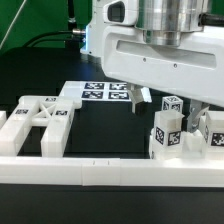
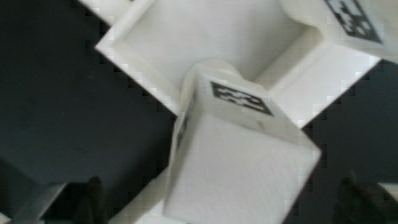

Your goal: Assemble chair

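arm low over the table's (image 1: 110, 135) black top, toward the exterior view's right. the gripper (image 2: 217, 200) is spread wide: in the wrist view one dark finger (image 2: 71, 198) shows at each side, with a white post (image 2: 240, 165) between them and a gap on either side. nothing is held. in the exterior view only one fingertip is plain, so the wrist view settles it.

chair parts, tagged posts and the white seat piece among them:
- chair-back frame (image 1: 35, 118), two long bars joined by an X brace, at the exterior view's left, just behind the front rail (image 1: 100, 168).
- upright posts (image 1: 166, 130) with tags at the exterior view's right, under the arm. the one in the wrist view is probably among these.
- the larger white piece (image 2: 196, 40) at the far end of that post is the seat; touching the post or only beside it, cannot tell.
- marker board (image 1: 102, 92) flat behind, clear of the parts.

step in hand, as i judge it: turning back to re-grip the post and turn it, for its joint with the seat.

the next move calls for fingers centred on the post's long sides, kept clear of the neighbouring piece, then a square close and a turn. the post sits slanted across the wrist view, so some wrist turn may be needed first. risk: a finger nudging the neighbour or tipping the post.
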Controlling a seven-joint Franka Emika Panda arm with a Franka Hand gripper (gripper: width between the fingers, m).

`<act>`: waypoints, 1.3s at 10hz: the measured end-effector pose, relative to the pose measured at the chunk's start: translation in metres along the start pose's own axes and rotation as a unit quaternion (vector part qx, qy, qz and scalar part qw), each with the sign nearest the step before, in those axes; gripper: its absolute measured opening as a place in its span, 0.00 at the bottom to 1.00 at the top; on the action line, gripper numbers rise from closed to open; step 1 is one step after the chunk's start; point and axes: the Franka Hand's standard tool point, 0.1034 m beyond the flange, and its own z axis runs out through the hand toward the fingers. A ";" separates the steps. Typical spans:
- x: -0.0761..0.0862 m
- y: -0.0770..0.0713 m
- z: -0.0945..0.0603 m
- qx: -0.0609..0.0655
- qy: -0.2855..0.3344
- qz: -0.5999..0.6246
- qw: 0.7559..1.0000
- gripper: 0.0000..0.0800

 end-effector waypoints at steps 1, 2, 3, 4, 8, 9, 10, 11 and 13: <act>0.000 0.000 0.000 -0.001 0.000 -0.033 0.999 0.81; 0.000 0.001 0.000 -0.001 0.000 -0.098 0.995 0.81; -0.001 -0.001 0.000 -0.001 -0.001 -0.161 0.987 0.81; -0.002 -0.004 0.000 0.001 -0.001 -0.213 0.977 0.81; -0.002 -0.006 -0.002 0.004 0.002 -0.377 0.926 0.81; -0.002 -0.006 -0.002 0.004 0.001 -0.383 0.924 0.81; -0.003 -0.006 -0.001 0.000 0.003 -0.418 0.909 0.81; -0.004 -0.009 -0.001 0.000 0.008 -0.443 0.897 0.81; -0.005 -0.009 0.000 -0.007 0.009 -0.505 0.863 0.81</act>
